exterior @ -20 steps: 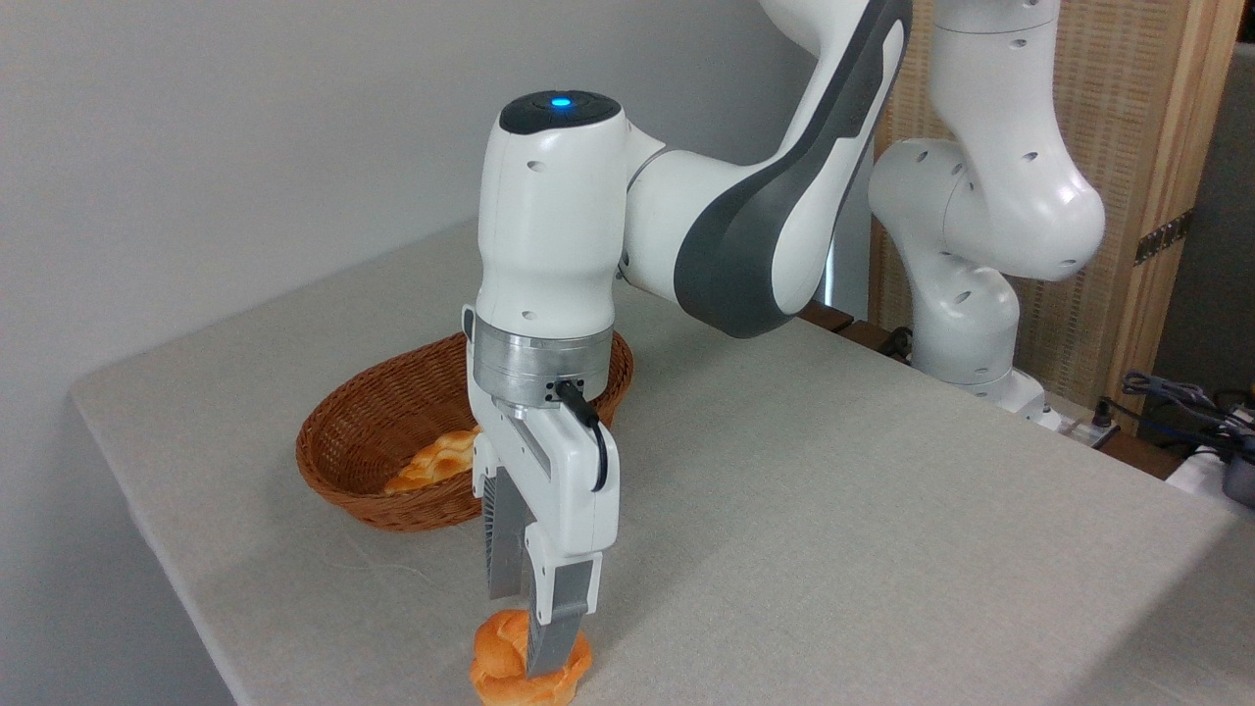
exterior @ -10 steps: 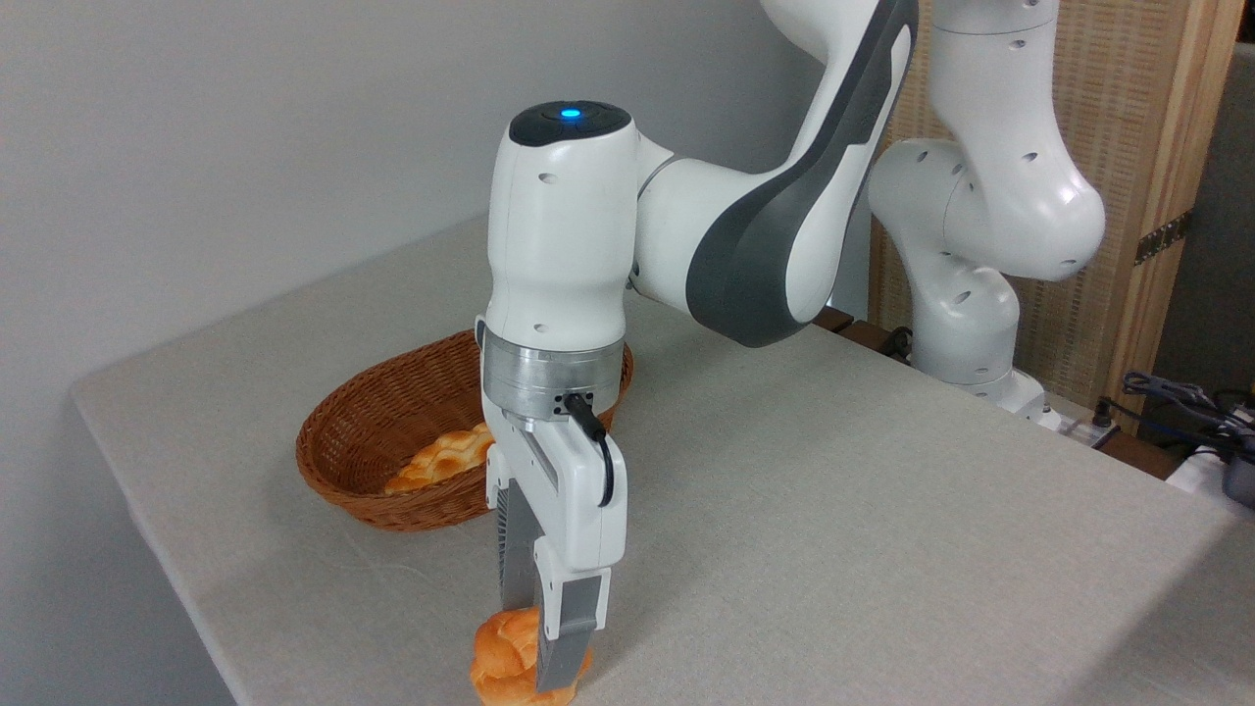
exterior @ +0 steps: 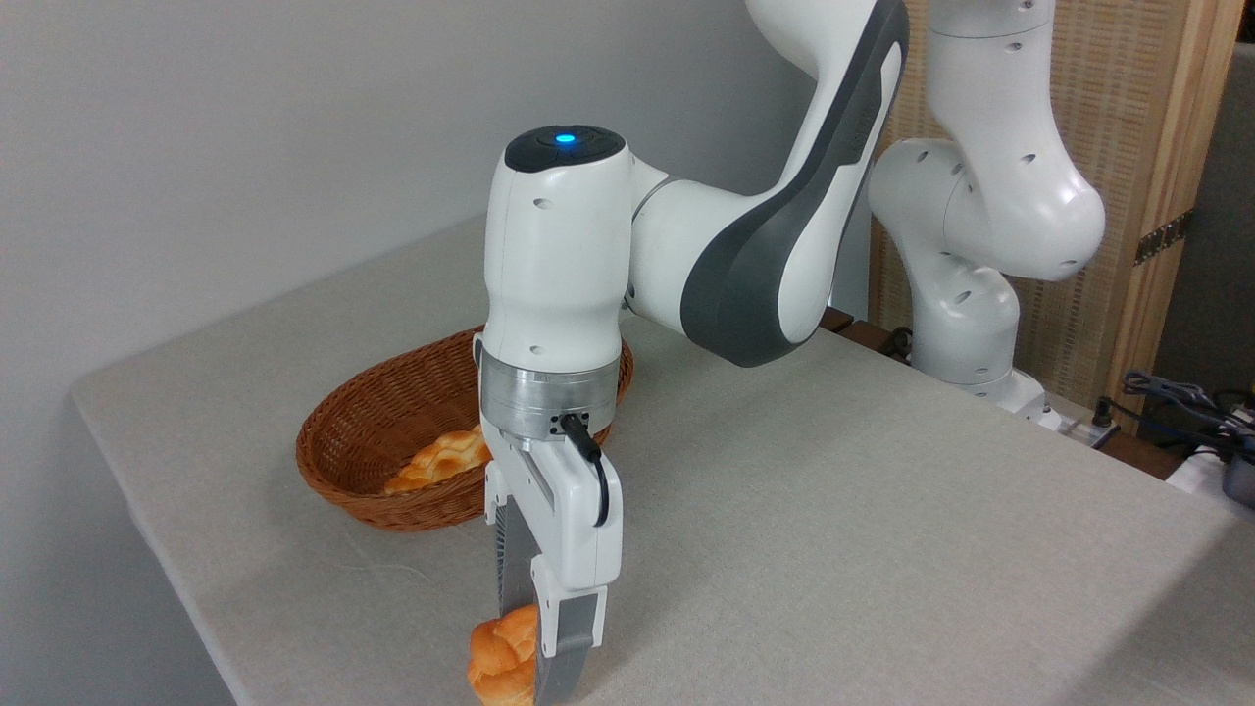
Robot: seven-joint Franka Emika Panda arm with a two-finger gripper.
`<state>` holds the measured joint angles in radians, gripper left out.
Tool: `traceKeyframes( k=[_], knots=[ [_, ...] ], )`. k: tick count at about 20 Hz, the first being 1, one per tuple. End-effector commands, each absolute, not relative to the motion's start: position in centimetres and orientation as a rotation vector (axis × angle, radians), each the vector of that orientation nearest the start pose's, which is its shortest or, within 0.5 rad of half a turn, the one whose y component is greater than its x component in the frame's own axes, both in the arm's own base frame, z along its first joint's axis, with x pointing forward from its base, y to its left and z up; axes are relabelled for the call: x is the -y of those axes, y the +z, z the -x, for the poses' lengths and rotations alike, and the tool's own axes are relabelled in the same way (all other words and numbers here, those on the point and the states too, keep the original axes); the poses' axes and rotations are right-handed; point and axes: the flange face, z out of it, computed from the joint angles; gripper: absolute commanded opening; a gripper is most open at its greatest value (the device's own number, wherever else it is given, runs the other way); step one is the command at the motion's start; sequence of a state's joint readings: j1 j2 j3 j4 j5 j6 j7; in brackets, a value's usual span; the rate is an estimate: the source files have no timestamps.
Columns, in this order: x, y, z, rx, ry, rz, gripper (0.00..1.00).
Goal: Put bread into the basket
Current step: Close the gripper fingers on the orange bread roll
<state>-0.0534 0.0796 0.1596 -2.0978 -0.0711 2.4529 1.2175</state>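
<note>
The claw starts to close on the bread low at the bench edge, well in front of the basket, where a thin bite on the knotted top could let it slip off

Small twisted golden-orange bread at the table's near edge, maybe slightly tilted; oval brown wicker basket behind.

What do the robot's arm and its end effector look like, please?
The arm is glossy white with dark grey panels, a blue light on top and a silver wrist ring. The white end effector has ribbed grey fingers and a black cable.
</note>
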Motion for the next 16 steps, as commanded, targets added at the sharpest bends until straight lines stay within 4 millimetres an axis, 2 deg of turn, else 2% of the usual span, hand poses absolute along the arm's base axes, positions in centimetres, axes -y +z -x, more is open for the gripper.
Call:
traceKeyframes(
  k=[1, 14, 16],
  knots=[
    [-6.23, 40.60, -58.02, -1.524, -0.374, 2.552, 0.34],
    [-6.22, 40.53, -57.98, -1.526, -0.368, 2.556, 0.35],
    [-6.13, 41.06, -57.95, -1.523, -0.372, 2.559, 0.35]
  ],
)
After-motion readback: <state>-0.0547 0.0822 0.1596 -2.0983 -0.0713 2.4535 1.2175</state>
